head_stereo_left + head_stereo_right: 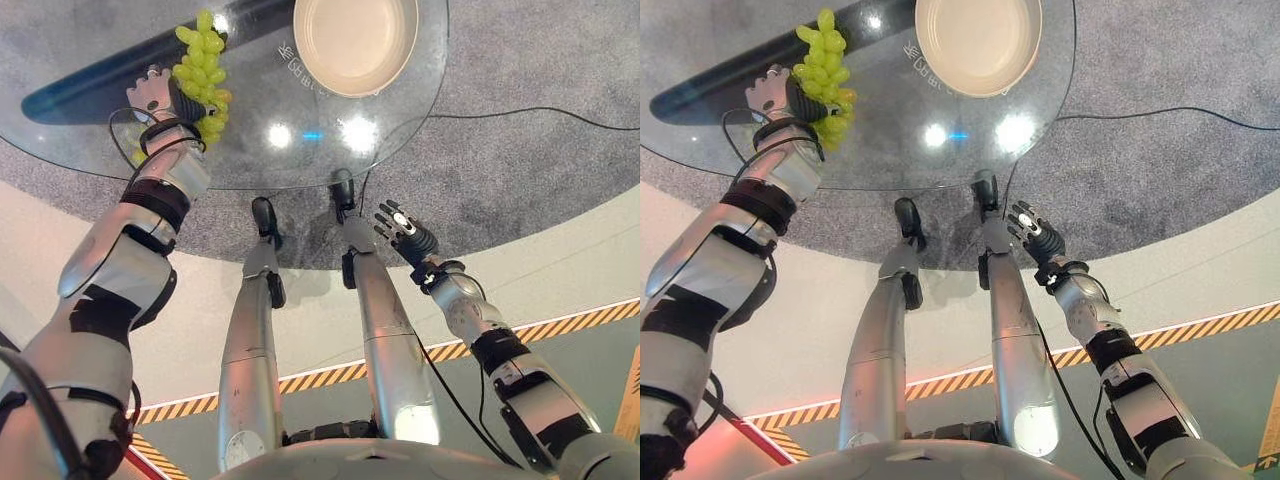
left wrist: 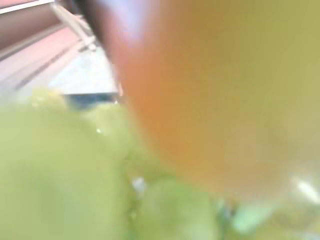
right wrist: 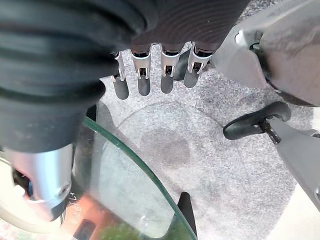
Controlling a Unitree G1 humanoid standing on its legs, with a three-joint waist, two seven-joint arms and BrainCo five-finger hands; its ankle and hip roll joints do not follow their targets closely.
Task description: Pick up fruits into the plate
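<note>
The left hand (image 1: 160,100) is sitting on the far left of the glass counter (image 1: 400,140), against a bunch of green grapes (image 1: 203,70) whose long axis is running near to far; I cannot tell whether its fingers are closing on them. The plate (image 1: 355,42) is lying to the right, slightly farther. The right hand (image 1: 404,230) is hanging spread, off the counter's near edge.

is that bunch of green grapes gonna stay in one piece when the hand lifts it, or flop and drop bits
The grapes form a long, loose cluster, so the bunch will probably sag and swing rather than lift stiffly. Single grapes look round and smooth, so any that detach could roll across the glass table. The left hand sits at the cluster's side, so a gentle grip seems wise; the plate is close by.
</note>
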